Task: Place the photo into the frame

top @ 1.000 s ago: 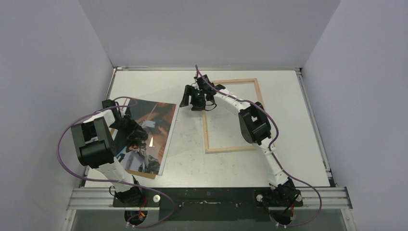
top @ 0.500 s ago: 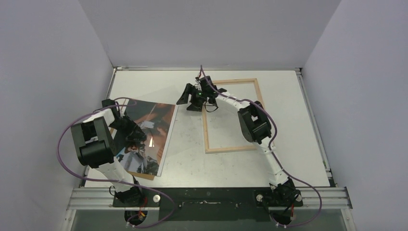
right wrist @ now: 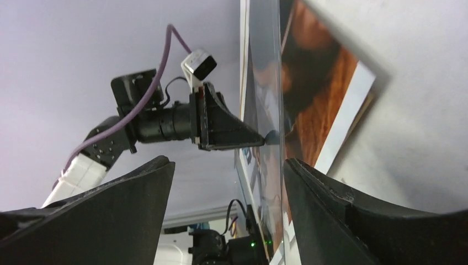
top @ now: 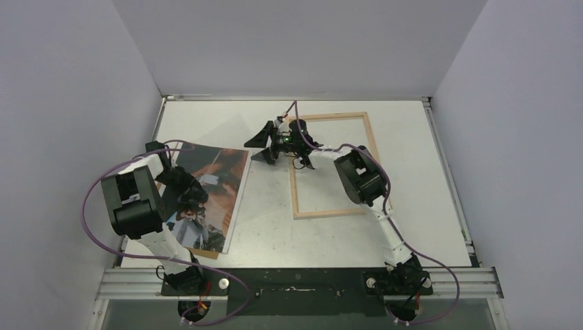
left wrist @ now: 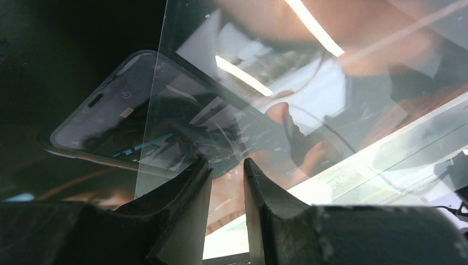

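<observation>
- Tabletop (top: 275,230): pale, fills the middle of the top view.
- Frame (top: 293,192): lies flat with its bare wood up, right of centre.
- Photo (top: 220,172): lies left of centre on a brown board (top: 206,249), apart from the frame.
- Right pincer (top: 263,146): spread wide by the frame's upper-left corner, with a clear pane (right wrist: 265,83) edge showing between its fingers.
- Left pincer (left wrist: 227,163): over the photo, fingers narrowly apart, nothing between.
</observation>
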Motion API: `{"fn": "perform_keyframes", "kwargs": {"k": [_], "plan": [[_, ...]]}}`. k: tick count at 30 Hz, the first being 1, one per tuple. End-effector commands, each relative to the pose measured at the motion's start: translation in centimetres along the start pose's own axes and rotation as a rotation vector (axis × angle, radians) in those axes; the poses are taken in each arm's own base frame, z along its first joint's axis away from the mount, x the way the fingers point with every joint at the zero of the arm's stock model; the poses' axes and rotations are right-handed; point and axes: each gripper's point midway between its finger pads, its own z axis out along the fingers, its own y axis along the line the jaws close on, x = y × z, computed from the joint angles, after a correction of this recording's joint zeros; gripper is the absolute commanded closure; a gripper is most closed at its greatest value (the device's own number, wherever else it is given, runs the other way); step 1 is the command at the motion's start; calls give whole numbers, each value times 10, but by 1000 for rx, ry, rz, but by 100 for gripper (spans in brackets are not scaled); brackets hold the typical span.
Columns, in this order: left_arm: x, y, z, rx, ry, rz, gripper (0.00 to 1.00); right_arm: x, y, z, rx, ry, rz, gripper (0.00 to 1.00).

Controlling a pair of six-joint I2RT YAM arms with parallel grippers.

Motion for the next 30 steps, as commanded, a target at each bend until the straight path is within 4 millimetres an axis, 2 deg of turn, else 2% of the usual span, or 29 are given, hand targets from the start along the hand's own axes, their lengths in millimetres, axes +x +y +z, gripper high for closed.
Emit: {"fn": "perform_keyframes", "kwargs": {"k": [1, 5, 7, 9, 10, 13, 17, 21, 24, 30], "plan": [[0, 28, 22, -118, 6, 4, 72, 32, 51, -5, -111, 100, -75, 26], [0, 29, 22, -120, 4, 8, 72, 35, 25, -8, 22, 96, -153, 29], [1, 30, 22, -122, 6, 6, 72, 34, 6, -14, 144, 92, -223, 31], [1, 30, 22, -121, 6, 6, 72, 31, -14, -25, 290, 91, -293, 38], [1, 30, 23, -120, 7, 6, 72, 29, -17, -30, 331, 89, -322, 42], [1, 29, 23, -117, 6, 6, 72, 19, -15, -33, 331, 59, -338, 54], [-1, 27, 20, -112, -1, 9, 72, 13, 2, -26, 255, 39, -342, 66], [-1, 25, 18, -105, -4, 11, 72, 20, 10, -20, 204, 56, -332, 70], [-1, 22, 17, -90, -6, 14, 72, 24, 10, -17, 180, 68, -311, 71], [-3, 14, 13, -54, -19, 23, 70, 26, 4, -12, 197, 91, -310, 80]]}}
